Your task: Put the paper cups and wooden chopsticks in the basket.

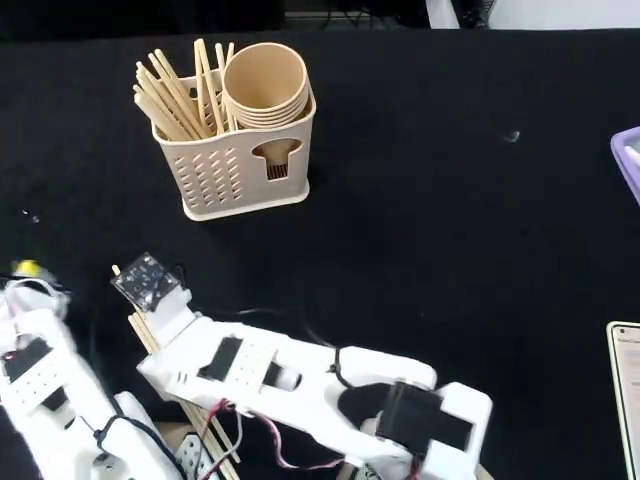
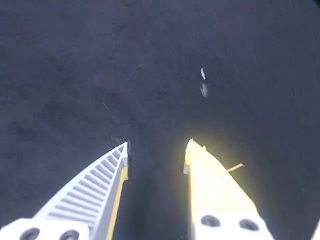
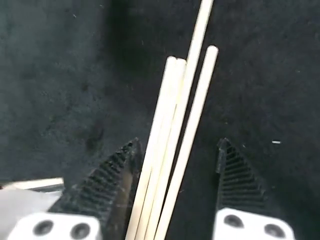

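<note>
A beige slotted basket (image 1: pixel 235 175) stands at the back left of the black table. It holds stacked paper cups (image 1: pixel 265 85) and a bundle of wooden chopsticks (image 1: pixel 175 95). Several loose chopsticks (image 3: pixel 175 125) lie flat on the table near the front left (image 1: pixel 141 328). My right gripper (image 3: pixel 177 144) is open and low over them, with the sticks between its black fingers (image 3: pixel 110 175). My left gripper (image 2: pixel 157 145) is open over bare black cloth, nothing between its fingers; its yellow fingertip (image 1: pixel 25 268) is at the front left edge.
The right arm (image 1: pixel 300 380) stretches across the front of the table toward the left. A purple container (image 1: pixel 628 160) sits at the right edge, and a white flat object (image 1: pixel 625 380) lies below it. Cables trail near the arm bases.
</note>
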### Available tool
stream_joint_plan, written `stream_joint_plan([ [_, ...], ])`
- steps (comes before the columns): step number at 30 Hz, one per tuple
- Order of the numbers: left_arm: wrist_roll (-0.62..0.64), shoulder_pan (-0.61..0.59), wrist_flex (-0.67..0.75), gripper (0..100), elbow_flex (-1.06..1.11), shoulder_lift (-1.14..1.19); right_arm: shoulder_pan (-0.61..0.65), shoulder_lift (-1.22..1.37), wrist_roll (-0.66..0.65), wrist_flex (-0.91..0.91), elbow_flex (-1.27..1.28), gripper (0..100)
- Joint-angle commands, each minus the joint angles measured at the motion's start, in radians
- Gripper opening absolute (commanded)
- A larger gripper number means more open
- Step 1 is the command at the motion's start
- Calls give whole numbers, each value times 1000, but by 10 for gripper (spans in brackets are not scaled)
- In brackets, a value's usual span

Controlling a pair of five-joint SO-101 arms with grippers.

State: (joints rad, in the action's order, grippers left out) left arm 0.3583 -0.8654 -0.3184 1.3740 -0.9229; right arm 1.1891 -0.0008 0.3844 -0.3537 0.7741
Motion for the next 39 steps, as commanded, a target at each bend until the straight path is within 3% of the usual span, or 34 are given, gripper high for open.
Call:
stream_joint_plan([
  [1, 23, -105, -64, 188, -150, -8, 25, 76, 18, -71, -130, 260],
  [5, 74, -163, -160, 188, -216, -8, 9, 128, 26, -100, -183, 289],
  [12, 75, -205, -175, 188, -236, -8, 12, 150, 15, -160, -220, 283],
  [18, 75, -205, -175, 188, -232, -8, 8, 202, -14, -278, -308, 109],
  [25, 75, -206, -175, 188, -236, -8, -12, 300, -69, -417, -444, 272],
  [28, 75, -206, -175, 188, -236, -8, -14, 332, -69, -465, -490, 289],
  [32, 75, -206, -175, 188, -236, -8, -15, 377, -71, -540, -553, 229],
  [39, 75, -208, -175, 188, -236, -8, -29, 470, -91, -663, -680, 10],
])
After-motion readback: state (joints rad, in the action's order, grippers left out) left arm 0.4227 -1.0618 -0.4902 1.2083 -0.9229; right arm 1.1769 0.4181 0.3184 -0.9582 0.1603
